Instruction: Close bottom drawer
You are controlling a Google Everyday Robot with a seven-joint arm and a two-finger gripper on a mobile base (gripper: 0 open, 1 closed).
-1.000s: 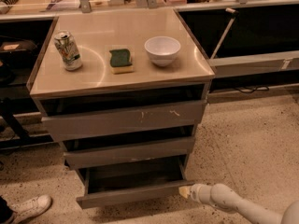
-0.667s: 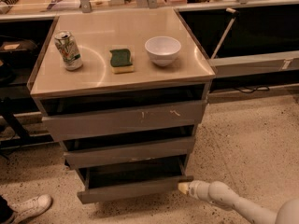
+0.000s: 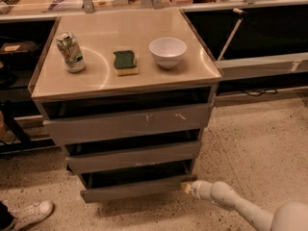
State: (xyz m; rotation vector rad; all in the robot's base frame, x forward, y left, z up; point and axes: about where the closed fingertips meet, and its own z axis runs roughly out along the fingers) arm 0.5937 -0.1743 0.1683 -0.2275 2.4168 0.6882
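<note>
Pushed a little further into the cabinet [image 3: 96, 78], the bottom drawer [image 3: 134, 189] still stands partly open at the cabinet's foot, under the middle drawer [image 3: 134, 158] and top drawer [image 3: 125, 124], which are ajar too. The gripper [image 3: 186, 187] has come closer to the cabinet, fingers closed together, touching the right end of the bottom drawer's front. On the cabinet top stand a can [image 3: 70, 52], a sponge [image 3: 125, 61] and a bowl [image 3: 167, 52]; a white shoe [image 3: 31, 213] lies on the floor off its lower left corner.
</note>
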